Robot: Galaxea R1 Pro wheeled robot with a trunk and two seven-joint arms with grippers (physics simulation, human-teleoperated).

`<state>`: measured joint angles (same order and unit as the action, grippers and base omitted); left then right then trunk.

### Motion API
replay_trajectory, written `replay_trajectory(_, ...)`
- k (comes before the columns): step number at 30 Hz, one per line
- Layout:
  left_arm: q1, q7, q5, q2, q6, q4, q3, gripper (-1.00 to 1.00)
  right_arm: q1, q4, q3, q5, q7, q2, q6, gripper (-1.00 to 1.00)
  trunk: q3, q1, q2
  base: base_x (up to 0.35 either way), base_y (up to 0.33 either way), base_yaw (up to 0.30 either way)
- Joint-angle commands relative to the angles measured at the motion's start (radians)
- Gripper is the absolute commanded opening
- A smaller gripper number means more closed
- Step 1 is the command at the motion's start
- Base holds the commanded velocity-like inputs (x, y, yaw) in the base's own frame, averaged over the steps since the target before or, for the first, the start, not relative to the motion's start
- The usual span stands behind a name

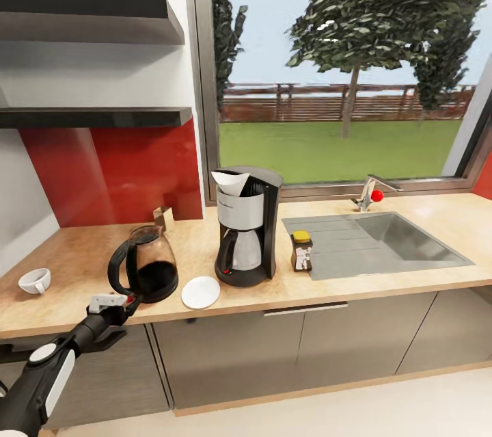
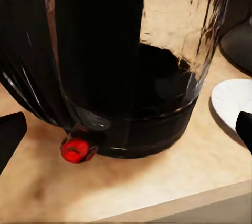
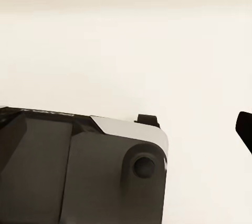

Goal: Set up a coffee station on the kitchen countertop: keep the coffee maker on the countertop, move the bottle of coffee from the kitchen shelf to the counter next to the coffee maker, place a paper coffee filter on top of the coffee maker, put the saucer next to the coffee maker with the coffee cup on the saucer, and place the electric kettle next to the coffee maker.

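The coffee maker (image 1: 246, 228) stands on the countertop (image 1: 383, 286) with a white paper filter (image 1: 231, 182) on its top. The bottle of coffee (image 1: 301, 250) stands just right of it, and the white saucer (image 1: 200, 292) lies at its front left, bare. Left of the saucer sits the dark glass electric kettle (image 1: 145, 266) (image 2: 121, 66). My left gripper (image 1: 128, 299) (image 2: 126, 129) is open at the counter's front edge, close to the kettle's base, holding nothing. The coffee cup (image 1: 34, 280) lies tilted at the far left. My right gripper (image 3: 126, 129) hangs open over the floor.
A steel sink (image 1: 383, 239) with a tap (image 1: 369, 194) lies at the right. Two dark wall shelves (image 1: 96, 115) hang above the counter's left part. A small wooden block (image 1: 162, 218) stands by the red backsplash. Part of my own base (image 3: 79, 171) is in the right wrist view.
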<state>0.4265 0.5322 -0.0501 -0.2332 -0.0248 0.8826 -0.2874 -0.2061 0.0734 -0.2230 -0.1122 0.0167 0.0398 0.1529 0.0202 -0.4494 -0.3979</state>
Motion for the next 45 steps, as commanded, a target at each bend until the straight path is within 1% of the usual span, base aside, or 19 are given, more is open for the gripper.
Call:
replay_trajectory(1, 0.001, 0.006, -0.005, 0.000, 0.000, -0.001, -0.001, 1.00, -0.001, -0.001, -0.009, -0.011, 0.002, 0.000, 0.004, 1.00, 0.002, -0.001, -0.002, 0.000, 0.000, 0.000)
replay_trajectory(7, -0.009, 0.003, 0.002, 0.005, -0.001, 0.001, 0.004, 1.00, -0.001, -0.001, -0.008, -0.011, 0.002, 0.000, 0.004, 1.00, 0.002, -0.001, -0.002, 0.000, 0.000, 0.000)
replay_trajectory(11, 0.000, 0.000, 0.000, 0.000, 0.000, 0.002, -0.001, 1.00, -0.001, -0.001, -0.009, -0.011, 0.002, 0.000, 0.004, 1.00, 0.002, -0.001, -0.002, 0.000, 0.000, 0.000)
replay_trajectory(21, 0.004, -0.005, 0.000, -0.002, 0.003, 0.013, -0.002, 1.00, -0.001, -0.001, -0.009, -0.011, 0.002, 0.000, 0.004, 1.00, 0.002, -0.001, -0.002, -0.001, 0.003, 0.000)
replay_trajectory(29, 0.003, -0.006, 0.000, -0.001, 0.004, 0.015, -0.003, 1.00, -0.001, -0.001, -0.009, -0.011, 0.002, 0.000, 0.004, 1.00, 0.002, -0.001, -0.002, -0.114, 0.165, 0.000)
replay_trajectory(34, 0.004, -0.007, -0.001, -0.001, 0.003, 0.016, -0.003, 1.00, -0.001, -0.001, -0.009, -0.010, 0.002, 0.000, 0.004, 1.00, 0.002, -0.001, -0.002, -0.020, 0.023, 0.000)
replay_trajectory(41, 0.005, -0.009, -0.002, 0.000, 0.004, 0.016, -0.002, 1.00, -0.001, -0.002, -0.009, -0.010, 0.002, 0.000, 0.004, 1.00, 0.002, -0.001, -0.002, 0.163, 0.001, 0.000)
replay_trajectory(45, 0.005, -0.009, -0.001, 0.005, 0.003, 0.017, -0.001, 1.00, -0.001, -0.002, -0.009, -0.010, 0.002, 0.000, 0.004, 1.00, 0.002, -0.001, -0.002, 0.049, 0.000, 0.000)
